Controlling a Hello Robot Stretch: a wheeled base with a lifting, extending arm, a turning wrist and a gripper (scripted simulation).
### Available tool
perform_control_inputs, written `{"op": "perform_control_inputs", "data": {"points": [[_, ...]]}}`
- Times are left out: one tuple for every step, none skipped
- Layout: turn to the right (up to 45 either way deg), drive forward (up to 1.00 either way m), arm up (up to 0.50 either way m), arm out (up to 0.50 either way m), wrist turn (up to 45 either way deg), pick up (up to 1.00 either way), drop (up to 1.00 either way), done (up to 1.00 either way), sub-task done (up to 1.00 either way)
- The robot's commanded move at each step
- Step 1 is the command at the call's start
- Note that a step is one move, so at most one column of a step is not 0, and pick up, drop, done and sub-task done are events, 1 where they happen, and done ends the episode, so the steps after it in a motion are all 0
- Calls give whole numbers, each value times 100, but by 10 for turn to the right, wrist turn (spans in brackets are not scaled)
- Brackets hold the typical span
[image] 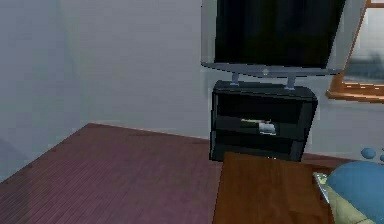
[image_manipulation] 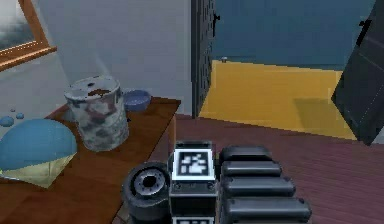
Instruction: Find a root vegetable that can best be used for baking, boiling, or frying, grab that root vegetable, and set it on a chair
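Observation:
Low in the arm side view, the arm's dark stacked segments [image_manipulation: 255, 190] sit drawn in, with a white marked square [image_manipulation: 195, 163] on top. Left of the square is the gripper's dark round body [image_manipulation: 150, 190], above the edge of a brown wooden table [image_manipulation: 100, 175]. Its far end cannot be made out, so I cannot tell whether it holds anything. On the table are a blue dome-shaped thing [image_manipulation: 35, 145] on a pale yellow cloth, a mottled grey-and-rust pot [image_manipulation: 97, 115] and a small blue bowl [image_manipulation: 137, 99].
In the forward view a dark television [image: 275, 32] stands on a black shelf stand [image: 262, 118] against the white wall, with the wooden table [image: 265, 190] in front. Dark red floor [image: 110, 170] lies open at the left. An open doorway [image_manipulation: 270, 60] leads onto yellow floor, with a dark door [image_manipulation: 362, 70] beside it.

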Motion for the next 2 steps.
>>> {"op": "perform_control_inputs", "data": {"points": [[0, 0, 0, 38, 0, 0, 0, 0, 0], [0, 0, 0, 0, 450, 0, 0, 0, 0]]}}
